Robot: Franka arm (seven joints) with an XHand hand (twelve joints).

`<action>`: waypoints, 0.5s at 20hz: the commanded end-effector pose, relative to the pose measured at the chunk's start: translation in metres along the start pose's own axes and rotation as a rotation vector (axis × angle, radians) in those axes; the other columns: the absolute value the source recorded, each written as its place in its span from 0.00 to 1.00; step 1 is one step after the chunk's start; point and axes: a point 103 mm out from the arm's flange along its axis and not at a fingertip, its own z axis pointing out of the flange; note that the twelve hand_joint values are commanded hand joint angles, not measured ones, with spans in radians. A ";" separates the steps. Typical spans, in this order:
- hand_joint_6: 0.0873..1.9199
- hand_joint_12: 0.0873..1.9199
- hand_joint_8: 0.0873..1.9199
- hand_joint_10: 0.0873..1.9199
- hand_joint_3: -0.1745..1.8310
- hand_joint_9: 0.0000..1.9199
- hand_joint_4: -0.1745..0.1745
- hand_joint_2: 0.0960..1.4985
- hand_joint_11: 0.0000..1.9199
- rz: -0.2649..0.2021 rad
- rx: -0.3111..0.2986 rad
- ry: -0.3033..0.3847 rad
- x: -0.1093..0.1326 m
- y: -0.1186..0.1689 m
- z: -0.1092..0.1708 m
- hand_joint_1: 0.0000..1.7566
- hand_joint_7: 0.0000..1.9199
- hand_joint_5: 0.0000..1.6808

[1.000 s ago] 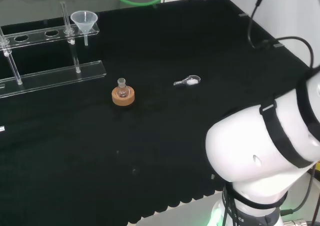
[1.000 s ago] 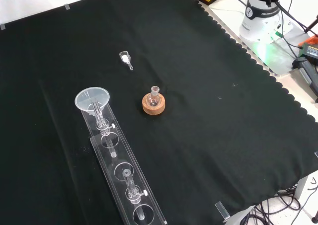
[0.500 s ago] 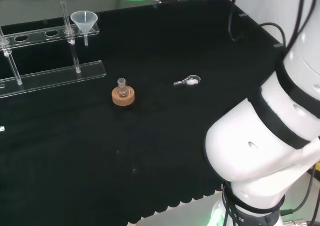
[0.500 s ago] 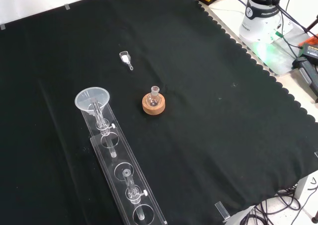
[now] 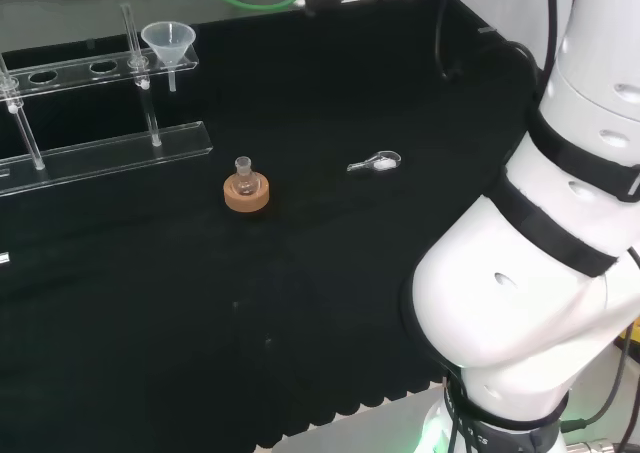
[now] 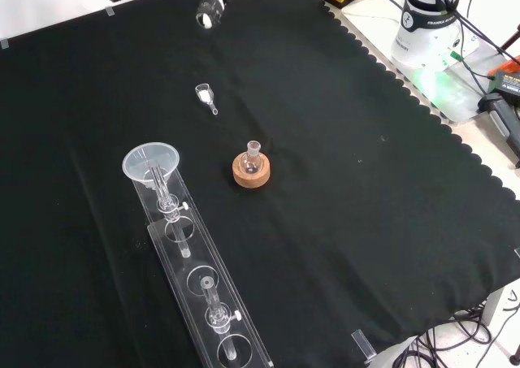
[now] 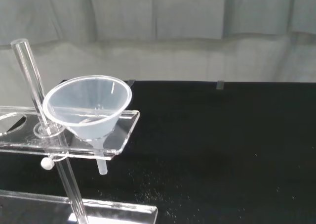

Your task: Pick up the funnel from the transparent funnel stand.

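Observation:
A clear plastic funnel [image 5: 168,41] sits in the end hole of the transparent funnel stand [image 5: 100,68] at the far left of the head view. In the front view the funnel [image 6: 150,161] is at the upper end of the stand [image 6: 203,287]. Part of the hand [image 6: 213,2] shows at that view's top edge, well above and apart from the funnel. The wrist view looks at the funnel [image 7: 89,108] from the side, its stem hanging through the stand's shelf [image 7: 123,135]. Nothing touches the funnel.
A small flask on a cork ring [image 5: 246,191] stands mid-cloth, seen in the front view too [image 6: 251,169]. A little clear scoop [image 5: 376,162] lies to its right in the head view. The arm's white links [image 5: 540,273] fill that view's right side.
The arm's links have risen and swung in the head view. In the front view part of the hand has come in at the top edge and moved left, toward the stand's side.

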 end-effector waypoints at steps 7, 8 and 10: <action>0.00 0.00 0.00 0.00 0.17 0.00 0.71 0.50 0.01 0.002 0.045 0.004 0.008 0.070 0.071 0.04 0.00 0.00; 0.00 0.00 0.00 0.00 0.17 0.00 0.71 0.50 0.01 -0.003 0.053 0.009 0.010 0.074 0.075 0.04 0.00 0.00; 0.00 0.00 0.00 0.00 0.17 0.00 0.71 0.50 0.01 -0.013 0.070 0.019 0.013 0.080 0.082 0.04 0.00 0.00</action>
